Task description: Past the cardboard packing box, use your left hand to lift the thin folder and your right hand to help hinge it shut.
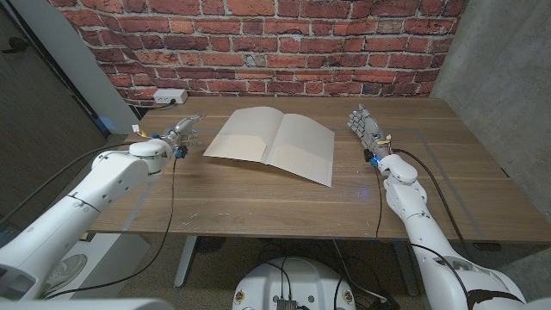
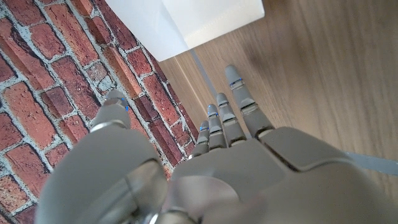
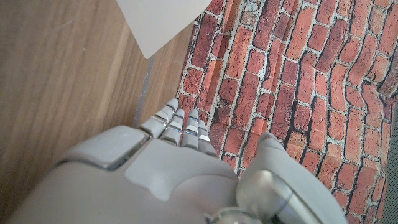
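Note:
A thin cream folder (image 1: 274, 143) lies open on the wooden table (image 1: 258, 194), its crease running from the far middle toward the front. My left hand (image 1: 182, 131) is a short way to the left of the folder, fingers stretched out and apart, holding nothing. To the right of the folder my right hand (image 1: 368, 131) stands with its fingers extended, also empty. The left wrist view has my left hand (image 2: 230, 143) with the folder's corner (image 2: 186, 22) beyond its fingertips. The right wrist view has my right hand (image 3: 174, 155) and a folder corner (image 3: 155, 22) apart from it.
A red brick wall (image 1: 258, 34) runs behind the table, with a white power strip (image 1: 169, 96) at the far left edge. A grey concrete wall (image 1: 508, 77) stands to the right. Cables run along both arms.

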You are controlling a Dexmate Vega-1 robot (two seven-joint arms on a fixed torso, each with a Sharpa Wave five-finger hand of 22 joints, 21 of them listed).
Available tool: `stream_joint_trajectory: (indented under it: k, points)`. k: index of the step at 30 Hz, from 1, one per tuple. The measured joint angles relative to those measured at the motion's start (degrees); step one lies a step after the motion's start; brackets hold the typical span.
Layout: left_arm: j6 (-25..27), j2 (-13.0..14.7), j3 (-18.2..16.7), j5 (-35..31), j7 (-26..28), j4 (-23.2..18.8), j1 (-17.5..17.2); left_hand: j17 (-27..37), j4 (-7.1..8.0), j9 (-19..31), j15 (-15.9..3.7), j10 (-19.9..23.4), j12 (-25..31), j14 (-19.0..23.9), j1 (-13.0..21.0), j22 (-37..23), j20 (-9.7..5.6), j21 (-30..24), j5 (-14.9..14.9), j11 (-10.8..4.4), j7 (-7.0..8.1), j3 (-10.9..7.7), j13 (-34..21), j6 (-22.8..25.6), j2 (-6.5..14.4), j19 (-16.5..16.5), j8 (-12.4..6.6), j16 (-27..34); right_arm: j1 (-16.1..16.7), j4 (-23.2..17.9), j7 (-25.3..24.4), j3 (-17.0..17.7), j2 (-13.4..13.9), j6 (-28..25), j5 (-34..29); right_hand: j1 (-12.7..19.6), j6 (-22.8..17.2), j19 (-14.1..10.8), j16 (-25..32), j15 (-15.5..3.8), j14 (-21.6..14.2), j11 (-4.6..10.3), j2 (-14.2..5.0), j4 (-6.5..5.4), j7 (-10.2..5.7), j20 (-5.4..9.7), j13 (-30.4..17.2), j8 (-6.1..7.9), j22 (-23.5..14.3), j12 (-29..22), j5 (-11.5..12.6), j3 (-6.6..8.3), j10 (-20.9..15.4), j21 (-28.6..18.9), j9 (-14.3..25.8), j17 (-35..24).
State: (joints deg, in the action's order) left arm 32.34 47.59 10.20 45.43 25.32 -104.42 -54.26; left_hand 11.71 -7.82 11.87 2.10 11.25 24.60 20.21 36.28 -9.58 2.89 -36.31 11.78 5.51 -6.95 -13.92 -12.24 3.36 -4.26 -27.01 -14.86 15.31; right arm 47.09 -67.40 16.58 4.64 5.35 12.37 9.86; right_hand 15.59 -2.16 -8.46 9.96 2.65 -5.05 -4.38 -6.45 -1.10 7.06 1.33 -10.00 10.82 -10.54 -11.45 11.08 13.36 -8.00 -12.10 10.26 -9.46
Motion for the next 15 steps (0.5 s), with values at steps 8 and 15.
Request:
stream_joint_trajectory:
  k: [8, 15]
  points:
    - [3.33, 0.84, 1.12, 1.78, -1.15, 1.53, 2.44, -0.27, -1.2, 0.0, -1.09, 4.49, 0.44, 4.43, 6.66, 0.0, -0.9, 0.37, 0.0, -0.67, -0.58, -1.87, 0.53, 5.78, 1.42, -3.96, -0.87, 0.0, -0.34, 0.81, 0.21, 0.23, -0.12, 0.64, 0.07, 0.0, -0.3, -0.41, 0.0, 0.0, 0.0, 0.0, 0.0, 0.0, -0.3, -0.41, 0.0, 0.0, 0.0, 0.0, 0.0, 0.0, 0.0, 0.0, 0.0, 0.0]
    - [3.69, 1.4, 2.2, 2.45, -3.92, 3.32, 3.96, -0.27, -0.71, -0.01, -3.86, 11.85, 1.51, 12.03, 10.15, -0.17, -2.57, 0.52, -0.78, -3.06, -1.1, -2.95, 0.79, 13.3, 2.15, -9.37, -2.33, 0.85, -0.55, 1.29, 0.29, 0.39, -0.19, 1.01, 0.1, 0.0, -0.3, -0.41, 0.0, 0.0, 0.0, 0.0, 0.0, 0.0, -0.3, -0.41, 0.0, 0.0, 0.01, 0.0, 0.0, 0.0, 0.0, 0.0, 0.0, 0.0]
